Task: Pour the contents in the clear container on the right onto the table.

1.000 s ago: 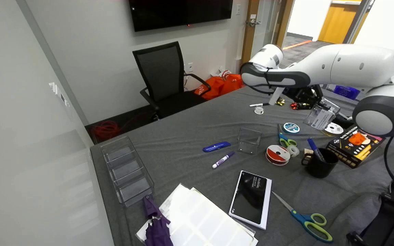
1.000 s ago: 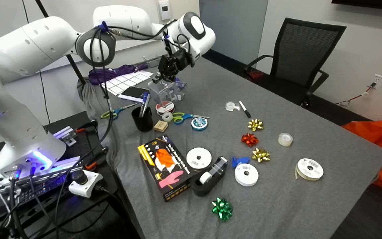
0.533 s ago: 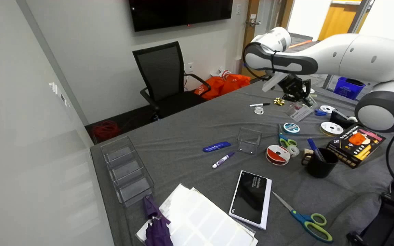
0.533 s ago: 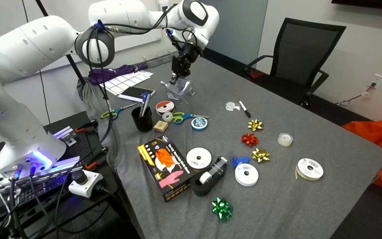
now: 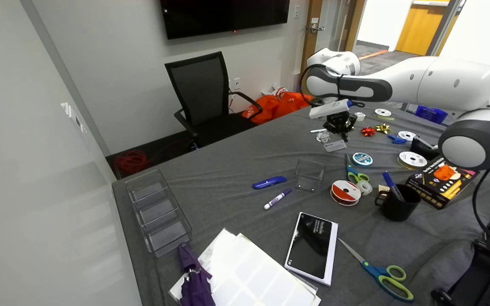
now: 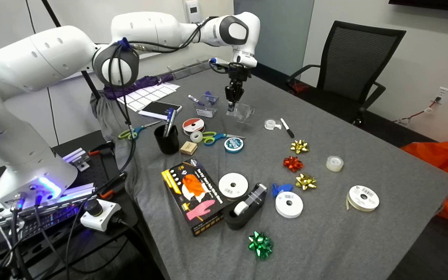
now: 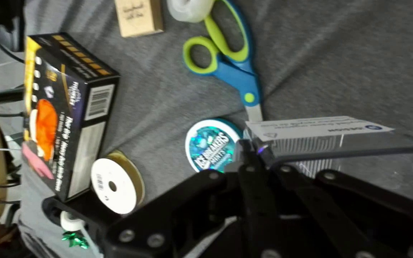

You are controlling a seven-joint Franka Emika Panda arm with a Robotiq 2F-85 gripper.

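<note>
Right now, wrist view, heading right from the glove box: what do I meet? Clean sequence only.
Black glove box → tan block → round mints pack → clear container.

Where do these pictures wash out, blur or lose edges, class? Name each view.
In an exterior view, the hallway wall is washed out white; in an exterior view, the robot's base light glares and the held clear container looks faint against the table; in the wrist view, small print on the glove box blurs.
</note>
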